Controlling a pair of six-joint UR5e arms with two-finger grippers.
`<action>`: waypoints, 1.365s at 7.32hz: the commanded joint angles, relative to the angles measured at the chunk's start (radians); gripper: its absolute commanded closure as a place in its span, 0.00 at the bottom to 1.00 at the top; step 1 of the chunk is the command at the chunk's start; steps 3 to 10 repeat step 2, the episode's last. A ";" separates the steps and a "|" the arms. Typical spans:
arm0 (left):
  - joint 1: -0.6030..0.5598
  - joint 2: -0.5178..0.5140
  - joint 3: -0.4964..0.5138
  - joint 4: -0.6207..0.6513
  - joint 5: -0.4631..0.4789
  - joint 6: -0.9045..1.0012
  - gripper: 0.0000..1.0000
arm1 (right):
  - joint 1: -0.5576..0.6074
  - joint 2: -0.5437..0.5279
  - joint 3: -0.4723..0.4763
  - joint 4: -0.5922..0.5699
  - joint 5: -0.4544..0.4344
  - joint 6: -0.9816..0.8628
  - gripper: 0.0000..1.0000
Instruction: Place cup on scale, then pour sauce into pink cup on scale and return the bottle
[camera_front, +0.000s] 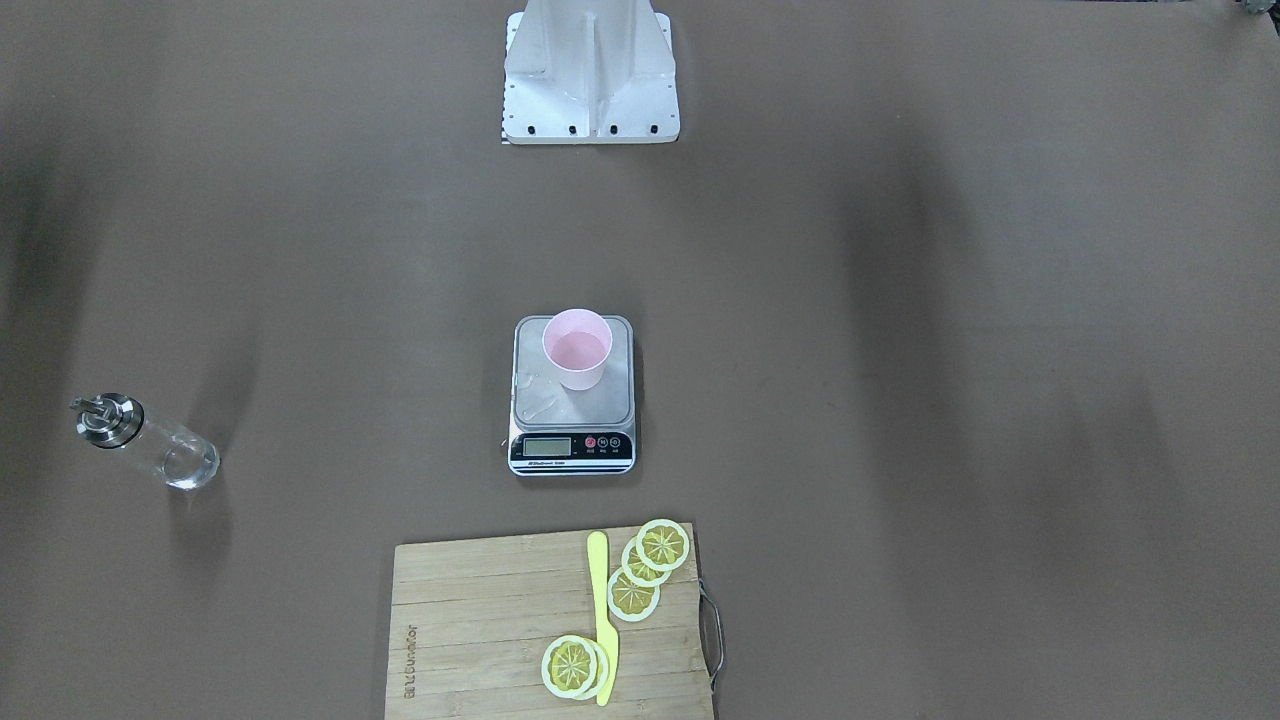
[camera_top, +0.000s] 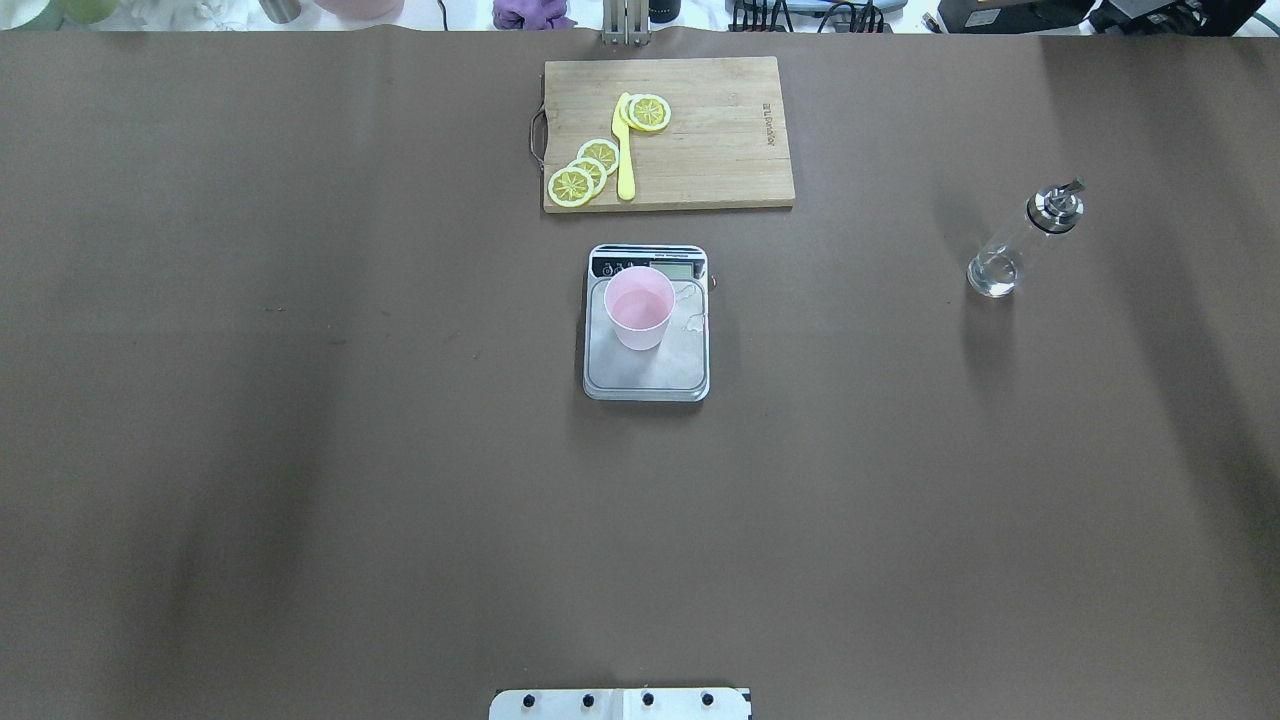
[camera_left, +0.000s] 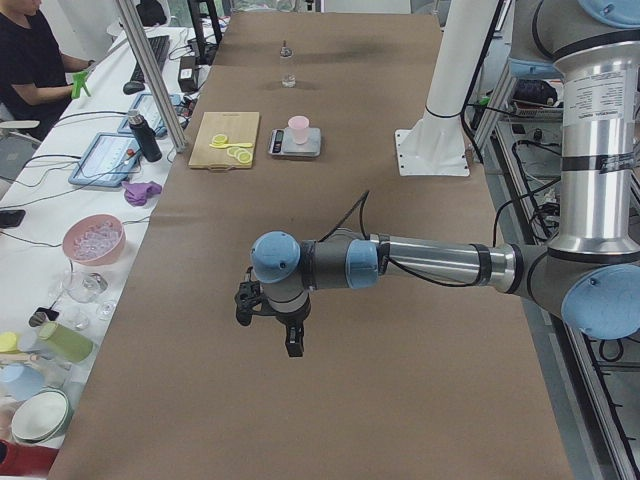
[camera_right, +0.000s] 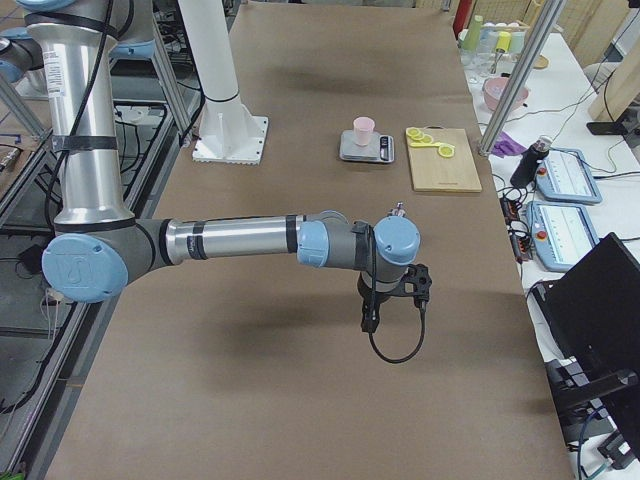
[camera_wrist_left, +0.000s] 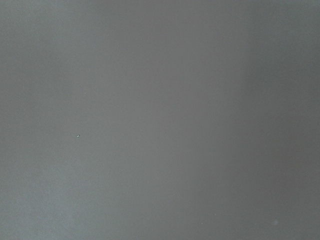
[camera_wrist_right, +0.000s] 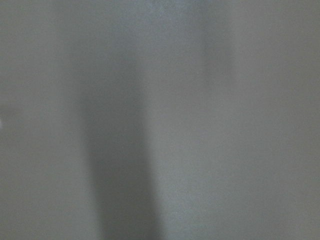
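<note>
1. Left gripper (camera_left: 293, 347) hangs nearest the left-end camera, pointing down over bare table. The right gripper (camera_right: 367, 322) hangs the same way in the right-end view. I cannot tell from these views whether either pair of fingers is wide or narrow.
2. The cup (camera_top: 640, 310), a pale pink, tapered plastic tumbler, stands upright about mid-platform on the scale (camera_top: 650, 380). Its inside looks smooth and pink, and I cannot tell whether it holds liquid.
3. The bottle (camera_top: 1010, 250), a clear glass cylinder with a shiny metal pourer cap, stands upright far to the robot's right, well apart from the scale. The glass looks clear right through.
4. The scale is rectangular with rounded corners and a brushed steel top. Its black strip with the LCD and round buttons faces away from the robot.
5. Beyond the scale lies a bamboo cutting board (camera_front: 480, 620) with a wire handle. It carries lemon slices (camera_front: 640, 575) and a yellow plastic knife (camera_front: 601, 615).
6. The table (camera_top: 300, 450) has a matte brown cover, and both wrist views show only blurred surface.
</note>
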 joint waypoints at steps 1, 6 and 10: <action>0.000 -0.002 0.000 0.000 0.000 0.004 0.02 | 0.000 0.002 0.001 0.000 0.000 0.001 0.00; 0.000 -0.002 0.000 0.000 0.000 0.004 0.02 | -0.001 0.002 0.004 0.000 0.000 0.001 0.00; 0.000 -0.002 0.000 0.000 0.000 0.004 0.02 | -0.001 0.002 0.004 0.000 0.000 0.001 0.00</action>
